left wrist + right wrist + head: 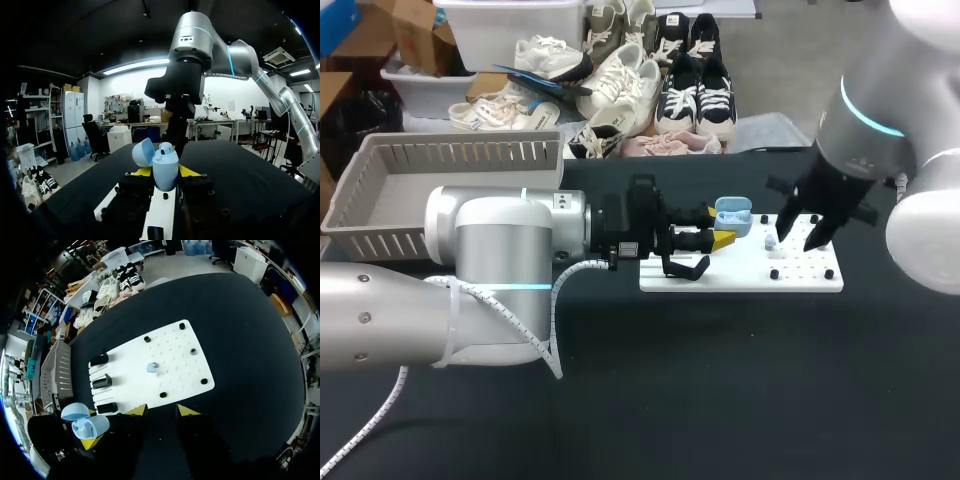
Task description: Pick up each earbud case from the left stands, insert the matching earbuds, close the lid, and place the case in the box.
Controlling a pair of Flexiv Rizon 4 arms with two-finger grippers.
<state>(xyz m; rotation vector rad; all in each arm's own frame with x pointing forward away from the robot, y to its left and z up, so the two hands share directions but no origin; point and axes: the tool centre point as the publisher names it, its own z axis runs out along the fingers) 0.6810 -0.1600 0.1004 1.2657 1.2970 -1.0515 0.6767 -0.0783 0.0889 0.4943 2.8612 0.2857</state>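
Case (165, 170) open between left fingers (190, 171).

- The left arm (500, 270) is coming in from the left side and lying stretched out level, its wrist reaching towards the middle.
- The left gripper (725, 235) is pointing sideways towards the other arm, with its two yellow fingertips (141, 172) pressing on an open earbud case (165, 172) from both sides.
- The right arm (880, 130) is coming in from the right side, its wrist turned to face straight down.
- The right gripper (808, 232) is hanging just ahead of the left gripper, fingers pointing down and yellow tips (137, 410) standing apart, gripping nothing.
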